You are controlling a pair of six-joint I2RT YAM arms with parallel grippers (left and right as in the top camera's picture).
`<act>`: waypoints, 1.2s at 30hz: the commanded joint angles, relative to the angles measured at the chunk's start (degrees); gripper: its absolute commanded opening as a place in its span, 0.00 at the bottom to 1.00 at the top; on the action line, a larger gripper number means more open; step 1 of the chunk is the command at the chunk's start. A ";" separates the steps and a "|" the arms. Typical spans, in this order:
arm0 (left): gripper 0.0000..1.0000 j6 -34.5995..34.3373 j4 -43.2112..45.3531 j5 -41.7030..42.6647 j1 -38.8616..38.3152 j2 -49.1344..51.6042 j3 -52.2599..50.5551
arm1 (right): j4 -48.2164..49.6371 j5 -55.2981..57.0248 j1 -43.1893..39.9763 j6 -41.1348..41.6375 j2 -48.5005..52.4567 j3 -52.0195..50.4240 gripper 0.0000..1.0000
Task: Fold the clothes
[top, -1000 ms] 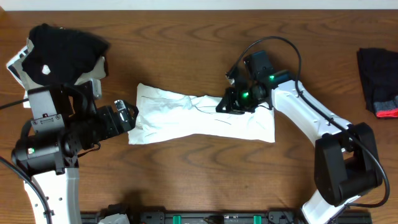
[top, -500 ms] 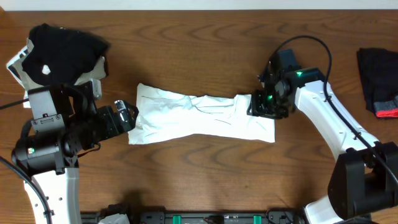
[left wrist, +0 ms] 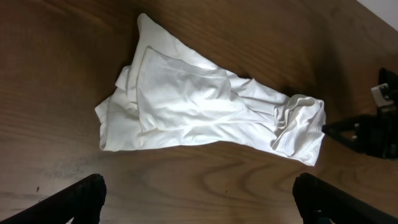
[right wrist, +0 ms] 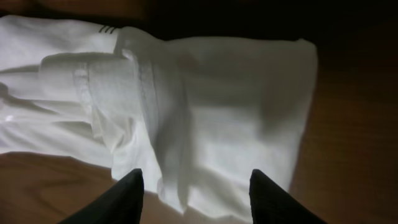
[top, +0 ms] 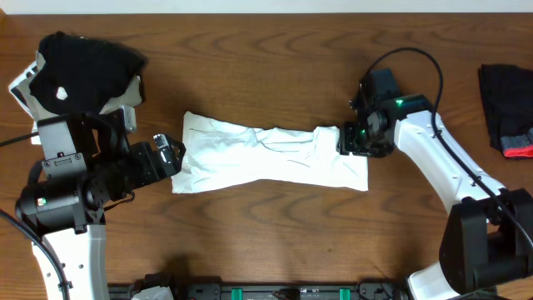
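I see the brown wooden counter (top: pixel 275 242) with the large white cotton T-shirt (top: pixel 266 158) lying at its middle. The shirt is bunched into a long, crumpled band running left to right, with a folded-over ridge near its right end. A black garment with a white spot (top: pixel 87 62) sits at the far left corner. A black garment with red trim (top: pixel 506 108) lies at the right edge, well apart from the shirt. My left hand (top: pixel 171 155) is just beside the shirt's left end, spread wide and empty. My right hand (top: pixel 354 140) hovers over the shirt's right end, released, its fingers (right wrist: pixel 127 193) parted and the cloth lying loose beneath them.
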 commanded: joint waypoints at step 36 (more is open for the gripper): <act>0.98 0.76 -0.11 -0.26 -0.17 0.22 -0.24 | 1.97 2.10 6.69 1.62 -4.92 1.42 0.39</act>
